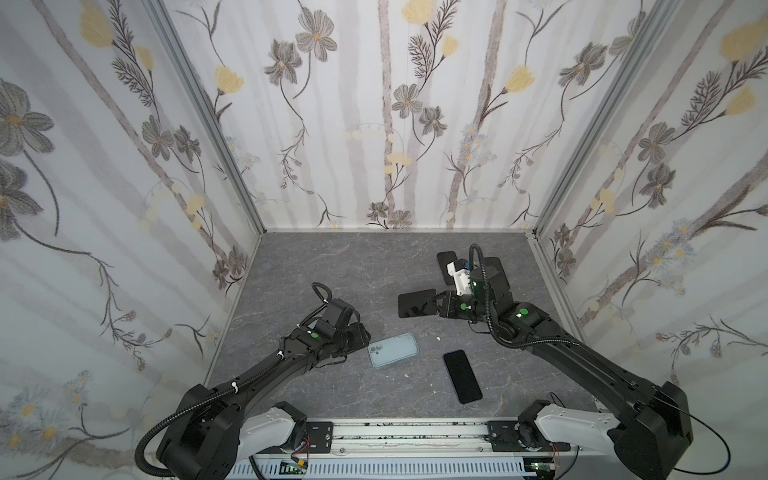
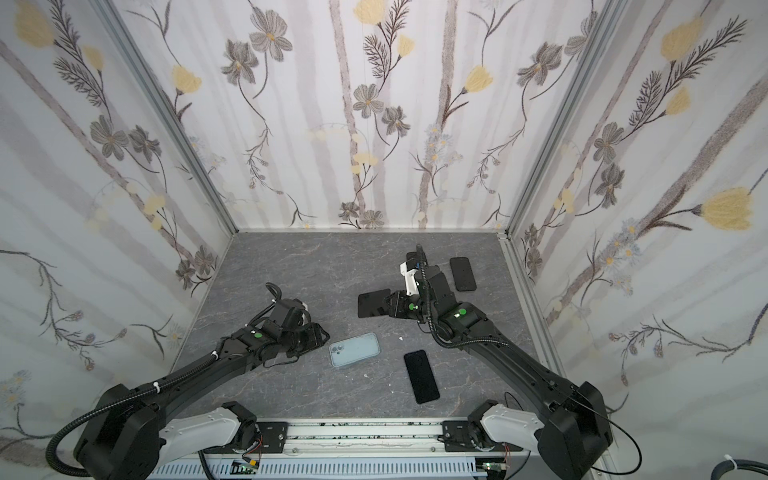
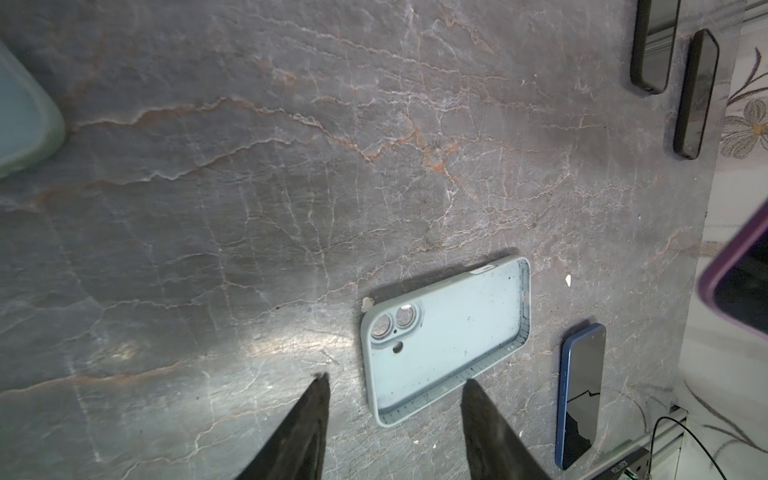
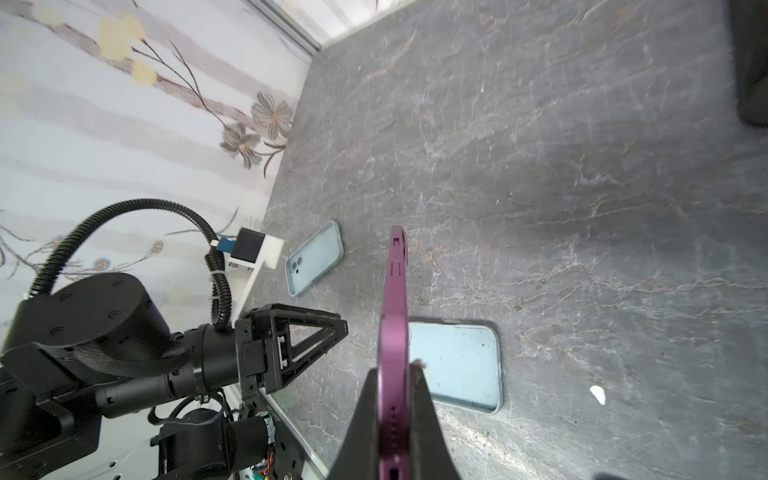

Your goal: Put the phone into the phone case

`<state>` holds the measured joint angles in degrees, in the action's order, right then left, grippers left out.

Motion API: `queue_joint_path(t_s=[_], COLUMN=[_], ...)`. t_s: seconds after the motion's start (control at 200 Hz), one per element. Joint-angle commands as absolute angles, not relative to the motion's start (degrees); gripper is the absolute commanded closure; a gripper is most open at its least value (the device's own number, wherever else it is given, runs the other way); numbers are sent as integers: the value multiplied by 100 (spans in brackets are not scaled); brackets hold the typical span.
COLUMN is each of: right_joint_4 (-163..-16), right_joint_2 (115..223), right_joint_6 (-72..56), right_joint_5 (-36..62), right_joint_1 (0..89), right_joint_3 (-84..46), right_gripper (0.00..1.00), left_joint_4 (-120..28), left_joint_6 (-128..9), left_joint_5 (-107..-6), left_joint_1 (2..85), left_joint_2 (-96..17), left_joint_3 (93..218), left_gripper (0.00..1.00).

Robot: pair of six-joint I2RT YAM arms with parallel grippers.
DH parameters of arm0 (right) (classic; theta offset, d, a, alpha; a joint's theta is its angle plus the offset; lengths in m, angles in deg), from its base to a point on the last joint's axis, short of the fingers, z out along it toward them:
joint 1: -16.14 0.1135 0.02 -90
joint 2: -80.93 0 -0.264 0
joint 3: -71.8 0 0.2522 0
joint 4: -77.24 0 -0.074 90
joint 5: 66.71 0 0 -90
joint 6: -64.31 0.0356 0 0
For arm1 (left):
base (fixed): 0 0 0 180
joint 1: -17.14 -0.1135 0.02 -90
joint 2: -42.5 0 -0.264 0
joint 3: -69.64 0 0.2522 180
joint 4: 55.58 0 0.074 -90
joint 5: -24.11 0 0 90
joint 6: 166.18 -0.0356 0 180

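Right wrist view shows the right hand [image 4: 395,370] closed on the purple phone [image 4: 394,291]. It grips the phone by one end and keeps it edge-on and clear of the table [image 4: 582,208], probably so that the free end can enter first into the blue case [image 4: 461,365], which lies open side up nearby. The left hand [image 3: 395,379] stands half open at the case's camera end, I think to steady it. Whether it touches the case, I cannot tell.

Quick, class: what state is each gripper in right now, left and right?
Left gripper: open, holding nothing.
Right gripper: shut on the purple-edged phone.
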<state>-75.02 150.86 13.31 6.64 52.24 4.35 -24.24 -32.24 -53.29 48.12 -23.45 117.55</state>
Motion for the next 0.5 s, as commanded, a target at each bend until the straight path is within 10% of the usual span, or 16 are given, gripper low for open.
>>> queue_joint_path(t_s=[0.0, 0.495], right_joint_4=[-7840, -7304], right_joint_2=[15310, 15792], right_joint_6=[1587, 1325], right_joint_5=[386, 396], right_joint_1=[5319, 5376], right_joint_3=[340, 11], right_gripper=[100, 100], left_joint_4=[-2818, -3222], left_joint_6=[-3241, -3202], left_joint_5=[-5163, -4860], left_joint_1=[4771, 4684], left_joint_2=[-2302, -2596], left_joint_3=[11630, 11311], left_gripper=[47, 51])
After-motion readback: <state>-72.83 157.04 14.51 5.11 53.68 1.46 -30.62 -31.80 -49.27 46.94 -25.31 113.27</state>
